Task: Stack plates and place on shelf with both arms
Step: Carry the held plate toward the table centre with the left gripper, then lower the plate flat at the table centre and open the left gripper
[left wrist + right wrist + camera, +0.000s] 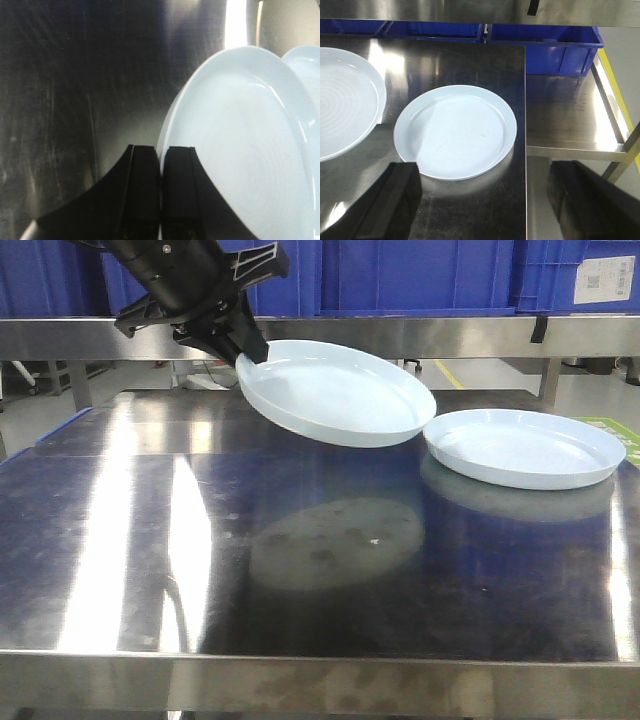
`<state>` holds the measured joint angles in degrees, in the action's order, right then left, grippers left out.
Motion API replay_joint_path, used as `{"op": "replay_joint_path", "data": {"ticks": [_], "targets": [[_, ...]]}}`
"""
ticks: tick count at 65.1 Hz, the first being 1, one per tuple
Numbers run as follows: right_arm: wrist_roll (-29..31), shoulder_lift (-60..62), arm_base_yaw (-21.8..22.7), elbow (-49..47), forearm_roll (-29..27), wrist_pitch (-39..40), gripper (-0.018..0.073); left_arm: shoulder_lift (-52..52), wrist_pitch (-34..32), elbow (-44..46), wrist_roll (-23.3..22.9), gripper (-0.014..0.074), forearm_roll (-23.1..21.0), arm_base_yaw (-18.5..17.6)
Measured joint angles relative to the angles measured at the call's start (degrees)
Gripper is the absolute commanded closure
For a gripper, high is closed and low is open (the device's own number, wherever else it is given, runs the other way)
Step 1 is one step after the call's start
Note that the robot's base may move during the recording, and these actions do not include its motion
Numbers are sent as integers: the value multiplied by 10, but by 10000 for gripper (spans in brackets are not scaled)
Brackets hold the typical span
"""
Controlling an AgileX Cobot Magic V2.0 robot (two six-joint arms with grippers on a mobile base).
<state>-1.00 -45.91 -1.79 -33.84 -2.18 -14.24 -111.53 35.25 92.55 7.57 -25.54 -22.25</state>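
Plates number two: lifted plate (340,392) in left gripper (248,355), other plate (522,445) on table (300,580).

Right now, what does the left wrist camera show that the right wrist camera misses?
Only the left wrist view shows the black left claw pinching the rim of the raised pale blue round plastic plate. Only the right wrist view shows the second pale blue plate whole, lying flat, plus blue plastic bins. Both show parts of both plates and the shiny steel table.

L arm (175,275) blk, gripper (161,150) matte blk.
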Motion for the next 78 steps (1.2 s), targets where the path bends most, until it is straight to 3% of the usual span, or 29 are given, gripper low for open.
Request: {"op": "replay_joint_path", "data": {"ticks": [31,61,69,78], "targets": [[0,0,0,0,0,0,-64,0,-2,0,0,502,44,23],[0,0,0,0,0,0,-64,-24,-2,0,0,496,47,28],[0,0,0,0,0,0,-64,-33,-2,0,0,432,47,28],[0,0,0,0,0,0,-64,-33,-2,0,0,230,46,28]]}}
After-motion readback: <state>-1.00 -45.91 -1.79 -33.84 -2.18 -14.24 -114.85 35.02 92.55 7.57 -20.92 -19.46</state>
